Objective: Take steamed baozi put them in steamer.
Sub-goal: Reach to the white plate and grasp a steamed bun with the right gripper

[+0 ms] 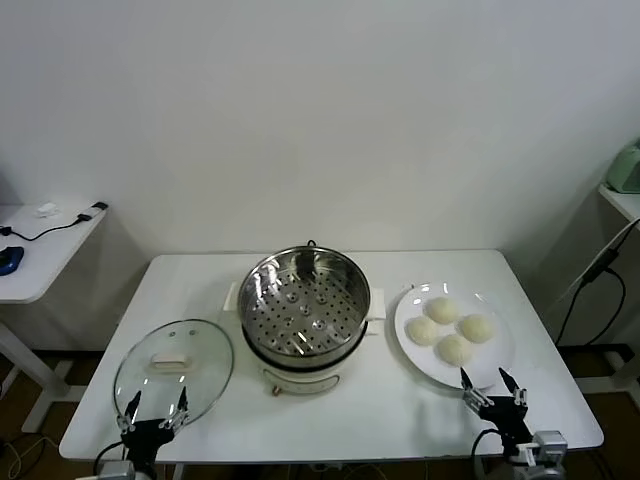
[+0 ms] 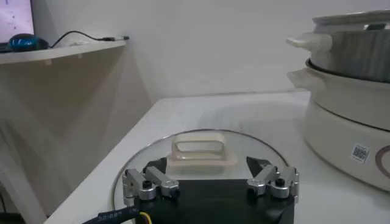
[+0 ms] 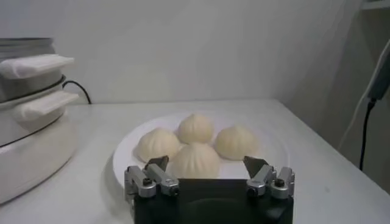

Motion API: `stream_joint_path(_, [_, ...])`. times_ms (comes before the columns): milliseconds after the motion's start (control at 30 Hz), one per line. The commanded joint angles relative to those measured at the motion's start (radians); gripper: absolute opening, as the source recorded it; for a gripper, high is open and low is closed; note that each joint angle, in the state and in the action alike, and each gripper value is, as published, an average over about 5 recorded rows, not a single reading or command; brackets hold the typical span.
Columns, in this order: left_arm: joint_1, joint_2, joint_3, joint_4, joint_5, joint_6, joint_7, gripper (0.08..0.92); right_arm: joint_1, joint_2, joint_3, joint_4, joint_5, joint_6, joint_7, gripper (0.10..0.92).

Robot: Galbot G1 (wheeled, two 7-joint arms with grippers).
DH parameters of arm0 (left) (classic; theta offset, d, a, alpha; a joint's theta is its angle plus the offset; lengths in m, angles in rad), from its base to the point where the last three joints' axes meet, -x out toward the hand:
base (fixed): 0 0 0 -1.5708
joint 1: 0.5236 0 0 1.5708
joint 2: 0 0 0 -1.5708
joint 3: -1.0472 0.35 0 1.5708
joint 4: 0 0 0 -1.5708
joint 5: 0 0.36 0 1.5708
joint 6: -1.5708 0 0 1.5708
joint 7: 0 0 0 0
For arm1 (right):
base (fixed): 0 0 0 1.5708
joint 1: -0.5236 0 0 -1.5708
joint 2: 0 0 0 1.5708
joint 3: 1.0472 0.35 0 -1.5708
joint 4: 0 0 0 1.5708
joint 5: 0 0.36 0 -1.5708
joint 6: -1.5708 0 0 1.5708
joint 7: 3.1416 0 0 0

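Both of your grippers sit low at the near table edge, spread and empty, with all 4 buns on the plate.

On your left, the left gripper (image 1: 156, 404) hovers with fingers spread at the near rim of the round clear glass lid (image 1: 174, 368), which lies flat on the white rectangular table (image 1: 330, 420) with its cream handle up. In the middle stands the round shiny stainless-steel steamer (image 1: 305, 305) on its cream-white base, its perforated tray bare. To its right, just beside it, the flat white round plate (image 1: 495, 372) carries the 4 smooth cream-white steamed baozi (image 1: 451, 330) bunched together, touching one another. Your right gripper (image 1: 492, 386) is at the plate's near rim, fingers apart, holding nothing, close to the nearest bun but clear of it.
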Motion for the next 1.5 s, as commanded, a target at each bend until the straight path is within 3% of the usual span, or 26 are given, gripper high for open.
stream_joint_path(33, [0.0,0.005,0.001,-0.007,-0.002,0.001,-0.001,0.823,0.297,-0.147,-0.019,-0.034,-0.008,-0.187,0.007,0.823])
stream_joint_path(233, [-0.01,0.011,0.005,-0.008,-0.009,-0.004,-0.002,0.823,0.672,-0.378,-0.238,-0.261,-0.082,-0.215,-0.199,0.823])
stream_joint_path(467, [-0.023,0.009,0.016,0.007,-0.007,-0.009,-0.002,0.823,1.109,-0.621,-0.762,-0.43,-0.203,-0.175,-0.632,0.823])
stream_joint_path(667, [-0.023,0.003,0.017,0.001,-0.005,-0.011,-0.002,0.823,1.665,-0.633,-1.376,-0.627,-0.281,0.045,-1.082,0.823])
stream_joint_path(800, [-0.021,0.0,0.016,0.001,-0.002,-0.016,-0.002,0.823,1.995,-0.563,-1.798,-0.735,-0.296,0.142,-1.25,0.823])
stream_joint_path(1067, [-0.032,-0.001,0.03,0.035,0.013,-0.033,0.0,0.823,2.178,-0.354,-2.155,-0.872,-0.244,0.181,-1.328,0.823])
stream_joint_path(1500, [-0.046,-0.006,0.038,0.05,0.018,-0.027,0.004,0.823,1.838,-0.171,-1.904,-1.087,-0.285,0.105,-1.187,0.823])
